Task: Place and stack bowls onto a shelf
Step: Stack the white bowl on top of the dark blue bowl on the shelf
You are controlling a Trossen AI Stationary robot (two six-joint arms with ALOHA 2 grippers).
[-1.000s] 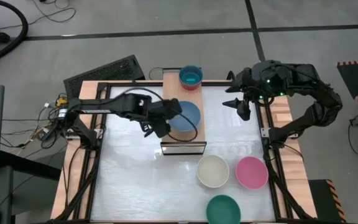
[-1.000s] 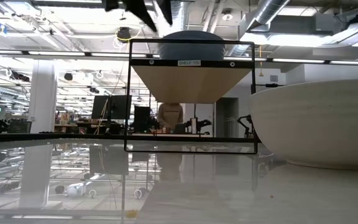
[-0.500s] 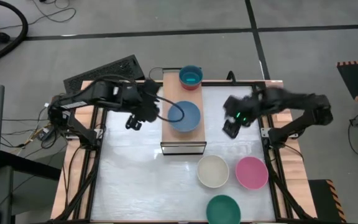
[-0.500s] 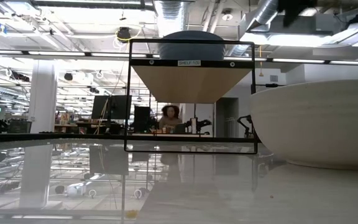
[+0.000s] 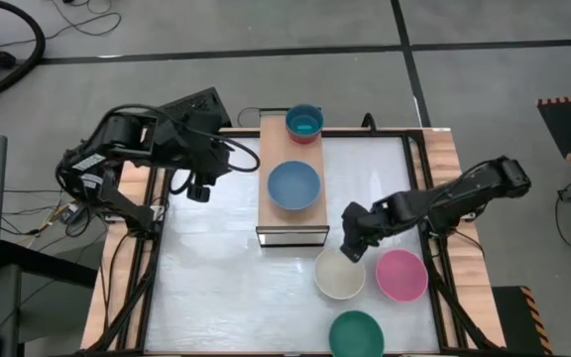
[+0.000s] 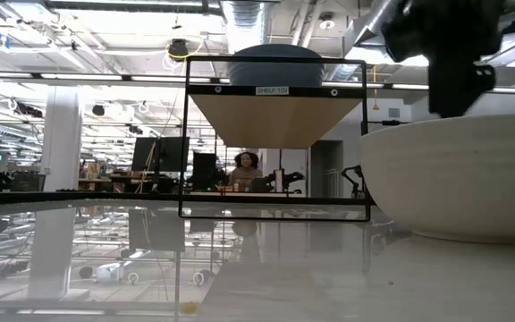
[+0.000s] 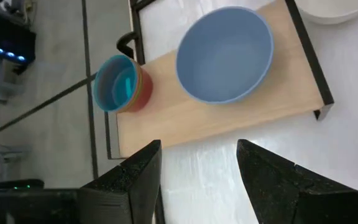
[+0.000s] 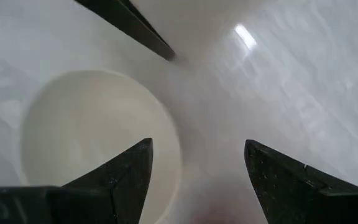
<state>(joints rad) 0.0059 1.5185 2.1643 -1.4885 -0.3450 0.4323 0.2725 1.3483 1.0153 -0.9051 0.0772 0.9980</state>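
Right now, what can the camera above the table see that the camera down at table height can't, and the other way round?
Only the overhead view shows the small cyan bowl at the shelf's far end, the pink bowl, the green bowl and the left gripper, open, off to the shelf's side. Only the low view shows the room behind, with a person seated there. Both show the shelf, the blue bowl on it, the cream bowl on the table, and the right gripper, open above its rim.

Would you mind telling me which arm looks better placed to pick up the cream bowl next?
The right. Its open hand hovers at the cream bowl, beside the pink bowl. The left hand, also open, sits off beyond the shelf, which holds the blue bowl.
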